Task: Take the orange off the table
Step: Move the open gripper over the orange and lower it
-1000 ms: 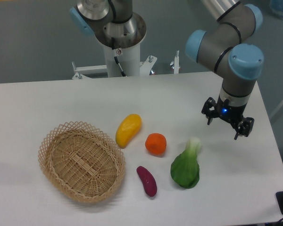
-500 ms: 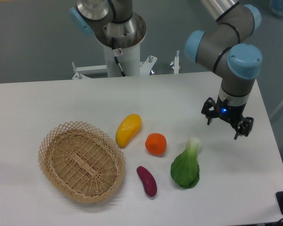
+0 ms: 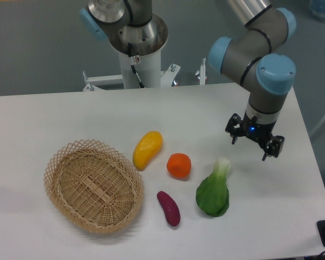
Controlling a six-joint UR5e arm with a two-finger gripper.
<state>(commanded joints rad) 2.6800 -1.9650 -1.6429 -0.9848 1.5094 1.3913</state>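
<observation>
While the orange (image 3: 179, 165) sits untouched on the white table (image 3: 70, 119), just below the centre of the frame, the gripper (image 3: 254, 144) hangs above the right side of the tabletop, well apart from the fruit. Its two fingers are spread apart and hold nothing. A small blue light glows on the wrist just above them.

Compared with half a second ago, the gripper has shifted slightly to the left in the frame, and the arm's blue-capped joints have moved left with it. The shift is small, but it points toward the orange, so the approach seems to be only beginning. Nothing on the table has moved.

Around the orange lie other items. A yellow fruit (image 3: 147, 149) lies just to its upper left, close but not touching. A green vegetable (image 3: 214, 192) lies to its lower right, between the orange and the gripper's present position. A small purple vegetable (image 3: 168, 208) lies below the orange. A woven basket (image 3: 58, 162) sits at the lower left, empty as far as can be seen.

To grasp the orange, the gripper likely needs to travel further left and then descend, keeping clear of the green vegetable's pale stalk.
</observation>
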